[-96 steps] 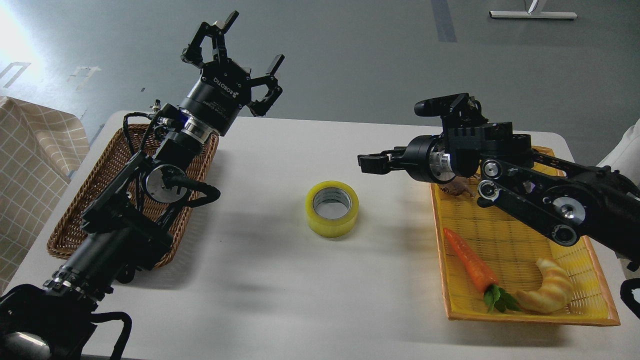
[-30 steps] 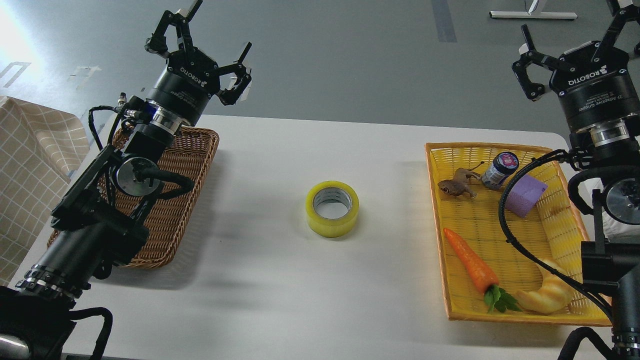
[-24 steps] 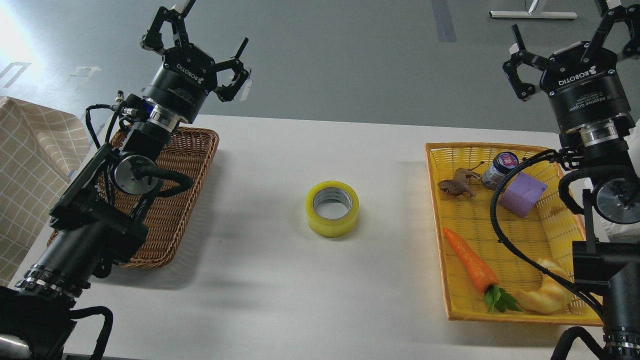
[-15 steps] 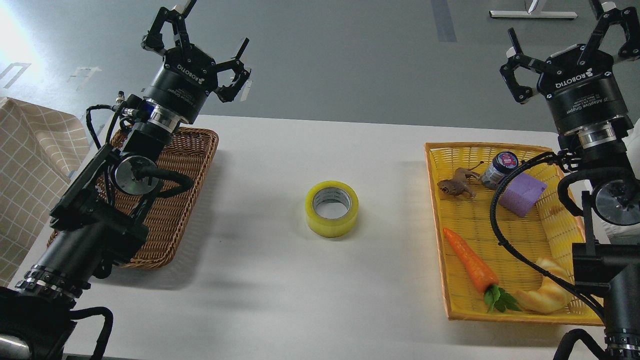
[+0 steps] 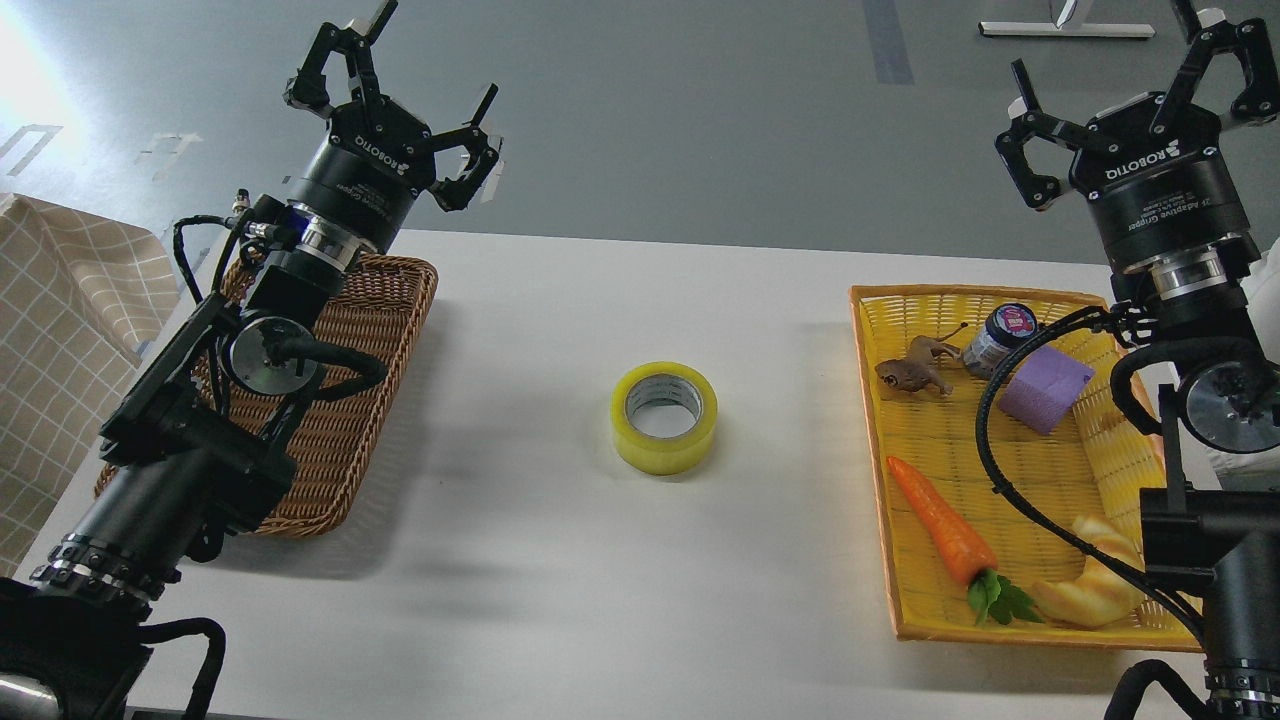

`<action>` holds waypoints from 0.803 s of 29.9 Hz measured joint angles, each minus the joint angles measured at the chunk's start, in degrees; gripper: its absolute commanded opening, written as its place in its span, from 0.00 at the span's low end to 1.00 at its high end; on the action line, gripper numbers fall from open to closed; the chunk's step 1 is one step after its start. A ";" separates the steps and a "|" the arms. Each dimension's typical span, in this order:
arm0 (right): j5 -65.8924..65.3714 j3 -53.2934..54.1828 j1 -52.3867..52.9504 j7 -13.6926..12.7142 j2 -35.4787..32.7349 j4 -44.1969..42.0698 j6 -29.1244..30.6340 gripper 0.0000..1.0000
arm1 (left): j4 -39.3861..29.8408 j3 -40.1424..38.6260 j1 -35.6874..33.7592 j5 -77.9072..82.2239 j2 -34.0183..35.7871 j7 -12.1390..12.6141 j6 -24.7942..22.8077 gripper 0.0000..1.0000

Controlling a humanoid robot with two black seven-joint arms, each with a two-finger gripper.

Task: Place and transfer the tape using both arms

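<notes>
The tape (image 5: 664,417), a yellow translucent roll with a grey-white core, lies flat near the middle of the white table (image 5: 560,560), hole up. My left gripper (image 5: 400,65) is raised at the far left above the wicker basket, fingers spread open and empty. My right gripper (image 5: 1130,70) is raised at the far right above the yellow tray, fingers spread open and empty. Both grippers are far from the tape and touch nothing.
A brown wicker basket (image 5: 390,300) sits at the left under my left arm. A yellow tray (image 5: 880,440) at the right holds a carrot (image 5: 940,520), a croissant (image 5: 1095,585), a purple block (image 5: 1045,390), a small jar (image 5: 1000,340) and a toy animal (image 5: 915,370). A checked cloth (image 5: 60,340) is at far left.
The right arm has swung from reaching low over the tray toward the tape to upright at the far right. The left gripper has drawn back to the left. The tape has not moved.
</notes>
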 measured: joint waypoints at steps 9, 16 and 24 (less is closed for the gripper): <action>0.00 -0.08 -0.38 0.03 -0.01 0.00 0.00 1.00 | 0.00 0.00 0.09 0.00 -0.16 -0.01 0.00 0.98; 0.00 -0.09 -0.69 0.03 -0.02 0.29 0.00 1.00 | -0.21 0.00 0.11 0.00 -0.30 -0.01 0.00 0.98; 0.00 -0.16 -0.73 0.03 0.05 0.34 0.00 1.00 | -1.13 -0.01 0.44 -0.18 -0.42 -0.02 0.00 0.98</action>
